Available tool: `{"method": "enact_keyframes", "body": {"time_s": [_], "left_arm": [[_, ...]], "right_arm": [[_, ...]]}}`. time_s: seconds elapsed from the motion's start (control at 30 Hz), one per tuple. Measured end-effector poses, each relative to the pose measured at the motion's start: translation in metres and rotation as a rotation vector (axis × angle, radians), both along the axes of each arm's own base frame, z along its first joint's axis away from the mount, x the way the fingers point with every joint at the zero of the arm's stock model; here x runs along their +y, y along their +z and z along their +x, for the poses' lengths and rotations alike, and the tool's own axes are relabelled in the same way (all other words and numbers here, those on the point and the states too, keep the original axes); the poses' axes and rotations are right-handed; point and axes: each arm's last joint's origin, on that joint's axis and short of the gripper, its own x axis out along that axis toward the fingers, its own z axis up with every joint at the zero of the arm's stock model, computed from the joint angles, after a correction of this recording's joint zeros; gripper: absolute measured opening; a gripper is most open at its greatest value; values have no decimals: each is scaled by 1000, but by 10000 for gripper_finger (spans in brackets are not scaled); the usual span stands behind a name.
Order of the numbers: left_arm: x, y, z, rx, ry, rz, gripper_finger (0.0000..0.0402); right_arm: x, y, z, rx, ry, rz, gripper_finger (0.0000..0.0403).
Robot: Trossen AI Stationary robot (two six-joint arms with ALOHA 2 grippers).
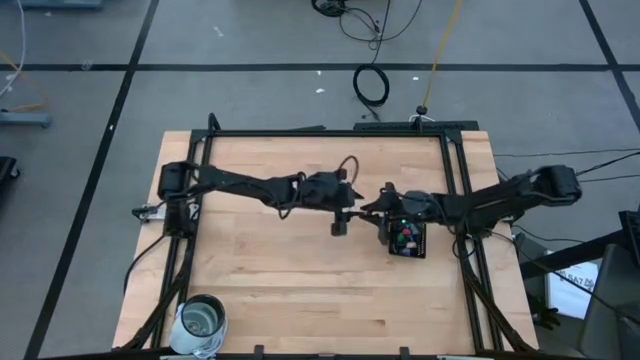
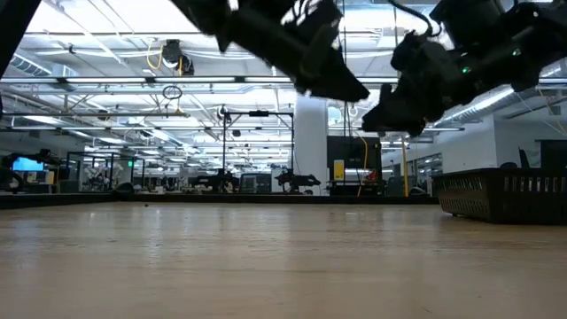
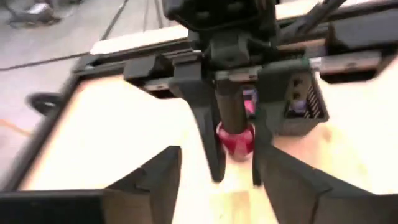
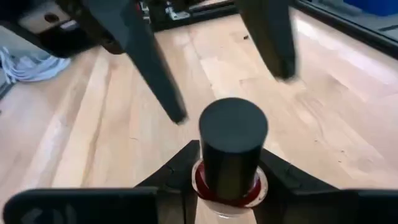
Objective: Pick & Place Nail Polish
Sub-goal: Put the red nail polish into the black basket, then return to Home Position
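My right tool [image 4: 227,180] is closed on a nail polish bottle [image 4: 231,149]: in the right wrist view its two fingers press in on either side of the red bottle just under the tall dark cap, which stands upright between them. The left wrist view shows the same grip from the other side, the right tool's fingers [image 3: 208,134] coming down around the dark cap with the red body [image 3: 235,138] of the bottle between their tips, raised above the bench [image 1: 280,290].

My left tool [image 3: 214,186] stands open, its fingers spread well apart at the bottom of that view with nothing between them, pointing at the held bottle. In the right wrist view its fingers [image 4: 146,56] hang in the upper part of the frame, apart from the cap.

From above, the two tools meet near the middle of the frame, the left tool [image 1: 338,222] a little left of centre and the right tool [image 1: 385,212] just right of it, close beside the black tray [image 1: 420,250]. The tray sits right of centre and holds more small bottles in red and other colours [image 1: 405,238]. A round glass jar [image 1: 201,322] stands at the lower left of the bench, well apart from both tools.

In the low view both tools hang above the bench surface, and the tray [image 2: 500,193] lies at the right edge.
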Motion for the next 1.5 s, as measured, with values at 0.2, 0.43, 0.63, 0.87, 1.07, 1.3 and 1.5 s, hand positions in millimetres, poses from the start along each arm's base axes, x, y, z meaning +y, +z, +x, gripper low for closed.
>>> {"method": "enact_keyframes", "body": {"time_s": [0.2, 0.43, 0.63, 0.87, 1.07, 1.3, 1.5], "left_arm": [[-9, 25, -9, 81, 88, 112, 248], [10, -6, -17, 300, 183, -27, 254], [22, -16, -13, 301, 237, -95, 255], [25, -16, -13, 299, 247, -81, 255], [26, -20, -17, 359, 263, -4, 255], [19, 19, -30, 270, 112, -115, 255], [13, 65, -64, 139, -65, -116, 255]], "right_arm": [[8, 17, -30, 196, -6, 90, 95], [22, 21, -64, 433, -85, 327, 95], [26, 10, -79, 607, -156, 424, 95], [25, 2, -82, 624, -194, 451, 197], [26, 3, -80, 597, -179, 452, 262], [29, 4, -80, 640, -85, 532, 281], [31, 27, -82, 527, 89, 649, 278]]}}
